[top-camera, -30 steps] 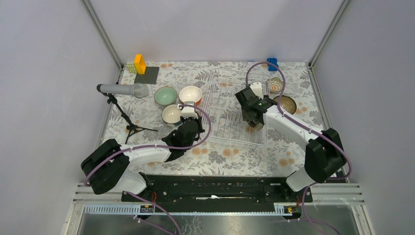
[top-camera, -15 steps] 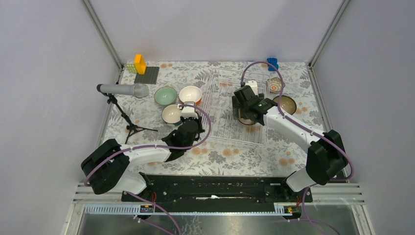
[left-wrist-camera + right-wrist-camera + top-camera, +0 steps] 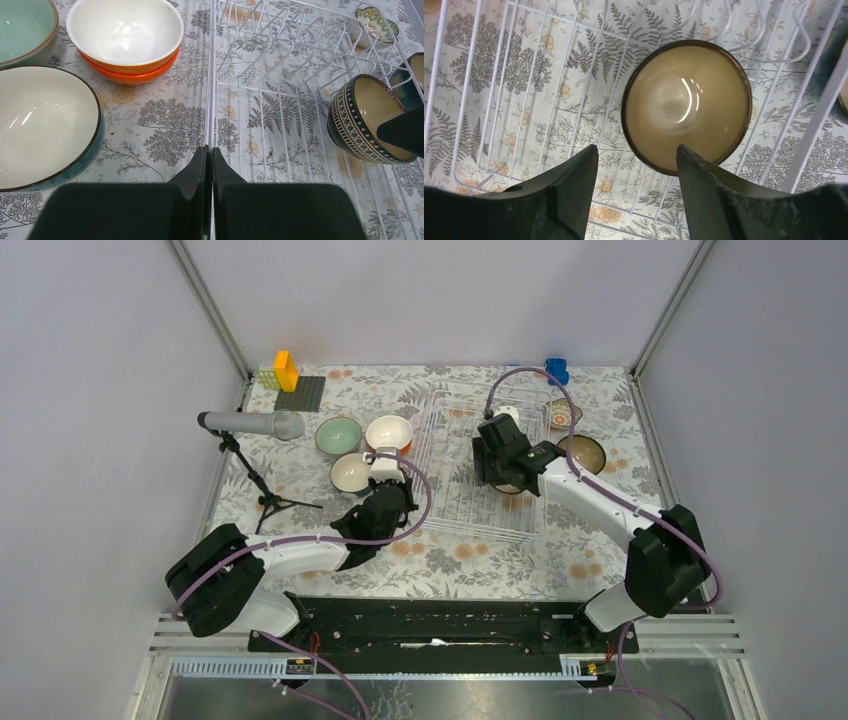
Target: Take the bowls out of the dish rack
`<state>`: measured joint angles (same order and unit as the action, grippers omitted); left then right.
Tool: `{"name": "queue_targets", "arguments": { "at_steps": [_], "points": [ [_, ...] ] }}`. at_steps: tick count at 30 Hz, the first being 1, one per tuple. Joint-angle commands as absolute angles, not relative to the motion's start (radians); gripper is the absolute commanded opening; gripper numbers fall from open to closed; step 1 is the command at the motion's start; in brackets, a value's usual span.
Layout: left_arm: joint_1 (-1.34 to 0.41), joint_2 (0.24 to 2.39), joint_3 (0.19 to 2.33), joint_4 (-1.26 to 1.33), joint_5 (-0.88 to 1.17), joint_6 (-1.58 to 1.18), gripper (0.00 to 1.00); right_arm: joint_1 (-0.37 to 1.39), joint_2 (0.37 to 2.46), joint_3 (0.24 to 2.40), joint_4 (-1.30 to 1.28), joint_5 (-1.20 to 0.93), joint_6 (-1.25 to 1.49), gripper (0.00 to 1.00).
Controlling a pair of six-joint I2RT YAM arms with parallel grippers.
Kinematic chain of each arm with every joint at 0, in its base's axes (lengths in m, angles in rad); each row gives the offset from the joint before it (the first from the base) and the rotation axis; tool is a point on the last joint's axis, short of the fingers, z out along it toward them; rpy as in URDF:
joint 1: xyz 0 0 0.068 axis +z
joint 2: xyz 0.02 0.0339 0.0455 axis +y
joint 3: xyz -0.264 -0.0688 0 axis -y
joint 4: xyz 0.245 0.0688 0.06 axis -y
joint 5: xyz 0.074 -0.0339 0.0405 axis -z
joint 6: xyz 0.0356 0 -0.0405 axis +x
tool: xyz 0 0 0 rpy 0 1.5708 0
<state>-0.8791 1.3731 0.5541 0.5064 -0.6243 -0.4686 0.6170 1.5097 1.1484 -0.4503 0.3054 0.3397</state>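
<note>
— Right gripper (image 3: pixel 636 156) is shifting up-left over the dish rack (image 3: pixel 452 455), fingers spread above the brown bowl (image 3: pixel 686 105) sitting inside, centre-right.
— Left gripper (image 3: pixel 210 152) is idling, pressed together; grasp pending.

Top view: high behind my bases, looking down over the worktop (image 3: pixel 450 560). Wrist views: close, angled down; all three share the dish rack (image 3: pixel 455 480).
</note>
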Motion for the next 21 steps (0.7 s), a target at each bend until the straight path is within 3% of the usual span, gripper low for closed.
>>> {"name": "queue_targets", "arguments": {
  "at_steps": [1,11,13,16,17,21],
  "points": [
    [-0.875,1.343,0.57,0.57,-0.67,-0.479,0.01,0.625,1.547,1.171,-0.43,0.241,0.303,0.65],
    [-0.875,1.346,0.572,0.57,-0.67,-0.477,0.01,0.625,1.68,1.219,-0.447,0.27,0.284,0.53],
    [-0.876,1.346,0.572,0.571,-0.671,-0.476,0.01,0.624,1.704,1.234,-0.458,0.277,0.281,0.42],
    [-0.875,1.347,0.573,0.57,-0.673,-0.474,0.01,0.625,1.706,1.248,-0.475,0.306,0.283,0.04],
    [-0.876,1.346,0.572,0.57,-0.674,-0.474,0.01,0.624,1.691,1.248,-0.478,0.314,0.284,0.0],
    [-0.875,1.344,0.572,0.571,-0.675,-0.473,0.01,0.625,1.575,1.21,-0.46,0.316,0.283,0.0]
  ]
}}
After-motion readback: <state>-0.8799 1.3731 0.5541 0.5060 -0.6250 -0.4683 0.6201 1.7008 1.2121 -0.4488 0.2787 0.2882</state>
